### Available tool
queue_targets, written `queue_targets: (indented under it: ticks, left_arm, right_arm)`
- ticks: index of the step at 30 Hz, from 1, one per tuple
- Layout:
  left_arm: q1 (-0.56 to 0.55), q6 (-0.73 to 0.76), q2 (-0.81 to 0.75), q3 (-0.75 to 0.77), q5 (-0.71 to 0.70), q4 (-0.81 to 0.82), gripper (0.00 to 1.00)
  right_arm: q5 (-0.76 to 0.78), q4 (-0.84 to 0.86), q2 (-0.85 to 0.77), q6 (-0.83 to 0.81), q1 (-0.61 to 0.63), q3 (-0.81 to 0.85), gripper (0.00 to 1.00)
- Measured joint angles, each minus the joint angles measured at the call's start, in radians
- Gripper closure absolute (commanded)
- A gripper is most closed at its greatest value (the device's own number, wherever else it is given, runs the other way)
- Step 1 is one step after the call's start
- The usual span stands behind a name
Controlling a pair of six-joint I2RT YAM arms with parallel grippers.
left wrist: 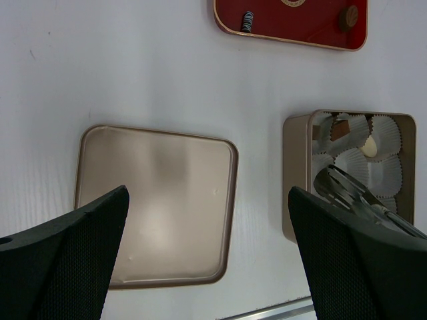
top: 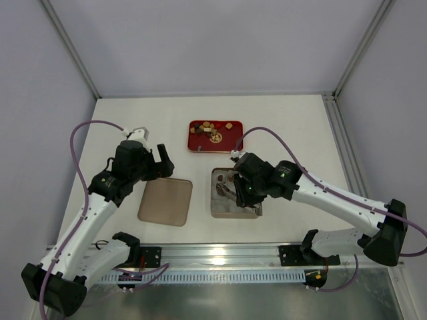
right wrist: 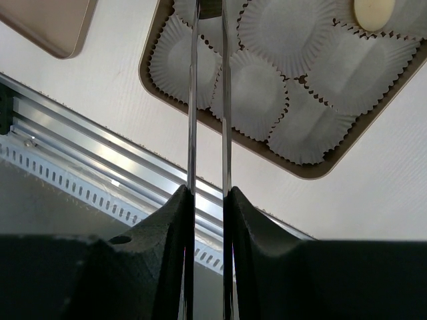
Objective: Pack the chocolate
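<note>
Now three chocolates (left wrist: 370, 145) sit in the box (left wrist: 297, 173), right end effector (right wrist: 207, 193) clenching tongs (right wrist: 191, 100), left end effector (left wrist: 208, 193) released.

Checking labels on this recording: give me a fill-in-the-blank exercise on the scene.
The unpacked chocolate lies on the ___ rectangular tray.
The right gripper holds slim metal tongs over the square tan box of white paper ___.
The left gripper hangs above the flat tan lid, jaws ___.
Missing: red; cups; open.
</note>
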Motion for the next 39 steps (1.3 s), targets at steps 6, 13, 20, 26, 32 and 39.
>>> queue_targets:
  ticks: [6, 13, 20, 26, 32, 39]
  left_arm:
    - [0.000, 0.000, 0.000, 0.000, 0.000, 0.000, 0.00]
    - [0.000, 0.000, 0.000, 0.000, 0.000, 0.000, 0.00]
    - [0.000, 0.000, 0.000, 0.000, 0.000, 0.000, 0.00]
    - [0.000, 0.000, 0.000, 0.000, 0.000, 0.000, 0.00]
    - [0.000, 0.000, 0.000, 0.000, 0.000, 0.000, 0.00]
    - [0.000, 0.000, 0.000, 0.000, 0.000, 0.000, 0.00]
  right_arm:
    - [0.000, 0.004, 0.015, 0.000, 0.002, 0.000, 0.63]
    - [0.006, 0.001, 0.015, 0.000, 0.005, 0.000, 0.60]
    - [0.040, -0.057, 0.015, -0.008, 0.005, 0.061, 0.60]
    - [0.076, -0.097, 0.029, -0.058, -0.019, 0.210, 0.59]
    - [0.086, -0.069, 0.190, -0.156, -0.145, 0.380, 0.56]
    - [0.073, -0.012, 0.563, -0.252, -0.277, 0.698, 0.55]
